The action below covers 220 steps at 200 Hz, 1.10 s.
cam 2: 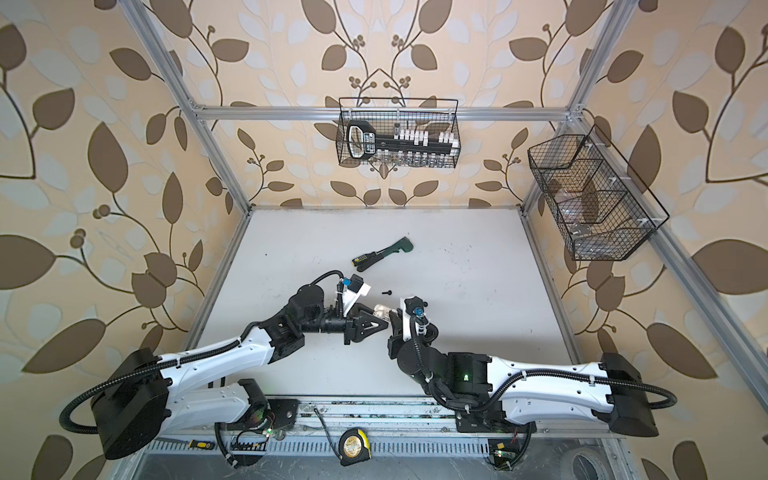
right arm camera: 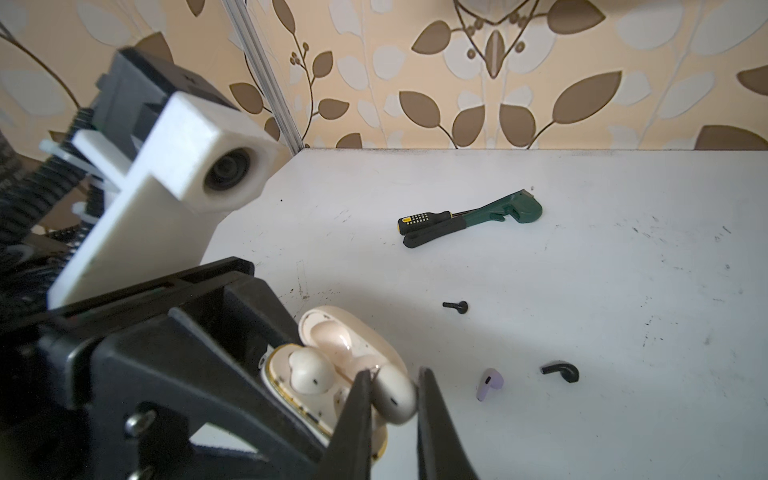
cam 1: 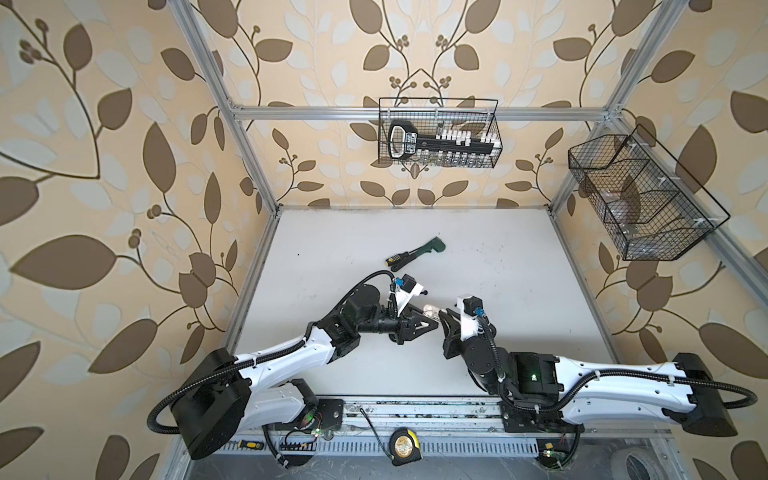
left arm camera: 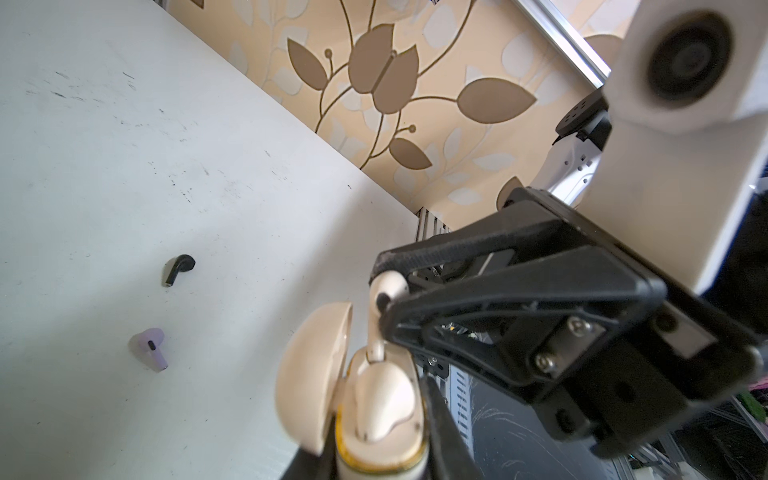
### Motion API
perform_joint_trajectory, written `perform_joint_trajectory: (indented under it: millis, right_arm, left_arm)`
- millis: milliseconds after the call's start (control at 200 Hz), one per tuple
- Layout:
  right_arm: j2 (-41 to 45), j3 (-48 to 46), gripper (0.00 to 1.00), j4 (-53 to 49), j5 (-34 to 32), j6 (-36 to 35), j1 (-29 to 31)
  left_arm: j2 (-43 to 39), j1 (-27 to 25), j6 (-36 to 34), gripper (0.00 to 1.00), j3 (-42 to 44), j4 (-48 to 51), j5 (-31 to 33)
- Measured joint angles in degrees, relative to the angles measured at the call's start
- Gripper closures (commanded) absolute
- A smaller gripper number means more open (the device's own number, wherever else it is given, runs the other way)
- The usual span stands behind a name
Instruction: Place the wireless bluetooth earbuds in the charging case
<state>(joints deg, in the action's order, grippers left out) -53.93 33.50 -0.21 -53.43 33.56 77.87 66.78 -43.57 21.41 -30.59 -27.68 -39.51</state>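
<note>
between the two claws: the charging case (left arm camera: 307, 374), cream, with its lid open, is lifted off the table. the left claw (left arm camera: 380, 432) is pressed on its body from both sides.
right claw (right arm camera: 392, 378): it is pinching the round head of one cream-white earbud (right arm camera: 395, 401). the stem points down into the free socket and seems not fully seated.
second cream earbud (right arm camera: 309, 372): it sits in the case, just beside the pinched one.
loose earbuds: a lilac earbud (right arm camera: 490, 382) and a black earbud (right arm camera: 561, 372) lie on the table just past the right claw's tips, near each other and not touching. a second black one lies further ahead; other earbuds i cannot find.
handling: i judge each earbud very light, stiff and glossy, so it may slip or twist between the pads. it is better to hold the round head and leave the stem free. the case hinge looks delicate — press gently.
surface: the white table (right arm camera: 582, 270) is flat, with dark scuffs. further ahead of the right claw lies a second black earbud (right arm camera: 456, 306), then a screwdriver (right arm camera: 424, 218) touching a green wrench (right arm camera: 507, 210).
room: leaf wallpaper and an aluminium frame. a wire basket (cam 1: 438, 133) hangs on the back wall, far beyond both claws.
</note>
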Motion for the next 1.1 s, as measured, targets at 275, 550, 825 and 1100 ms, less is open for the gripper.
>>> perform_joint_trajectory:
  millis: [275,550,825,1100]
  right_arm:
    - [1.79,-2.45,0.86,0.92,-0.63,-0.28,0.13]
    - [2.05,-2.45,0.86,1.86,-1.46,-1.66,0.48]
    - [2.89,-1.01,0.86,2.69,-2.99,-4.92,1.11]
    - [-0.85,1.68,0.86,3.39,-3.39,-6.82,1.27]
  left_arm:
    - [-0.9,0.04,0.0,1.0,0.0,-1.44,-0.07]
    - [-0.94,0.04,0.0,1.0,0.0,-1.64,-0.07]
    - [-0.94,0.04,-0.04,1.0,0.0,-1.62,-0.09]
    - [-0.96,0.02,-0.04,1.0,0.0,-1.62,-0.15]
